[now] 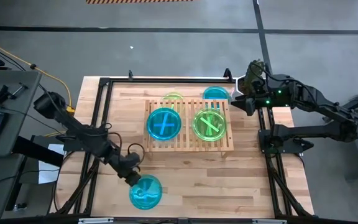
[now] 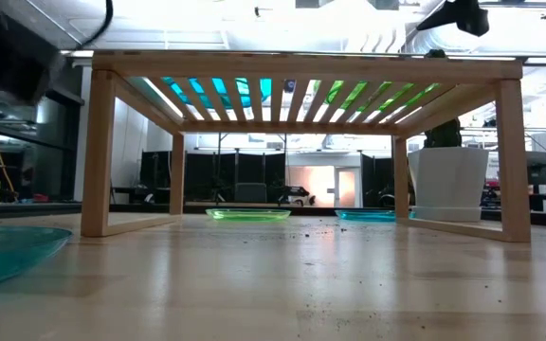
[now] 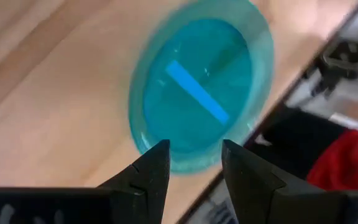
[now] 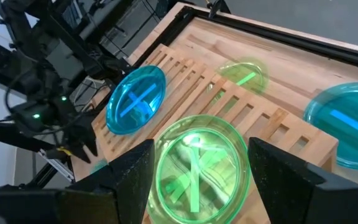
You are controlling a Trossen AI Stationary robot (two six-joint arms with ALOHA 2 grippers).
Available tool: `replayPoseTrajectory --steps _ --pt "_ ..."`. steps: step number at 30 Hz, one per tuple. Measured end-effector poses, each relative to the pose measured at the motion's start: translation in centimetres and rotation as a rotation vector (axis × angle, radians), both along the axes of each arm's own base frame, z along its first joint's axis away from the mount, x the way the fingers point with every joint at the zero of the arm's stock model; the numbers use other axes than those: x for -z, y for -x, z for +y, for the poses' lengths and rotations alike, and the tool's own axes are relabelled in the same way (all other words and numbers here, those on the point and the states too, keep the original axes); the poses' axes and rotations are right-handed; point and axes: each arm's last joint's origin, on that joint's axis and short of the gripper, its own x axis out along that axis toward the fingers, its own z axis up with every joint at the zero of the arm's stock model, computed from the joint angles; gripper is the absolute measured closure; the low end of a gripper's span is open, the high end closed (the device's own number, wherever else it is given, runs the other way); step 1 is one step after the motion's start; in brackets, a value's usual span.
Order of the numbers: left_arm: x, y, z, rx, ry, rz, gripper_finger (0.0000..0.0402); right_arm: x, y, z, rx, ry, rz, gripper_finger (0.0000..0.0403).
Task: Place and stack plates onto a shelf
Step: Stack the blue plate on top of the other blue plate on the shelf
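The wooden slat shelf (image 1: 188, 144) stands mid-table. A blue plate (image 1: 164, 123) and a green plate (image 1: 209, 124) lie on top of it, both also in the right wrist view (image 4: 137, 99) (image 4: 197, 165). A green plate (image 1: 174, 98) and a blue plate (image 1: 215, 93) lie on the table at the shelf's far side. Another blue plate (image 1: 145, 191) (image 3: 197, 81) lies flat near the table's near edge. My left gripper (image 1: 133, 177) (image 3: 194, 152) is open, above that plate's rim on the side nearest the shelf, clear of it. My right gripper (image 1: 238, 99) (image 4: 201, 162) is open, raised off the shelf's far right corner.
A white pot with a plant (image 2: 448, 180) (image 1: 255, 67) stands at the table's far right corner. A black frame (image 1: 98, 106) borders the tabletop. Under the shelf (image 2: 301, 66) the space is open, and bare wood lies between the shelf and the near edge.
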Motion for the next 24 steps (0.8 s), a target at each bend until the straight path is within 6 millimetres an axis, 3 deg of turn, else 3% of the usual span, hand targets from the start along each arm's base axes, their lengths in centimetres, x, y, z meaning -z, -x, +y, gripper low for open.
replayPoseTrajectory --steps 12,19,22,24 --pt "4.4 -0.3 0.0 -0.023 -0.084 0.109 0.0269 0.1 -0.1 0.0 -0.013 0.013 0.013 0.0162" --pt "5.0 -0.9 -0.5 -0.027 -0.057 0.085 0.0273 0.1 -0.2 0.0 -0.014 0.012 0.018 0.0162" --pt "5.0 -1.0 -0.4 -0.033 -0.058 0.087 0.0304 0.1 -0.2 0.0 -0.013 0.012 0.017 0.0162" --pt "5.0 -1.0 -0.3 -0.038 -0.059 0.083 0.0347 0.1 -0.2 0.0 -0.013 0.012 0.017 0.0162"
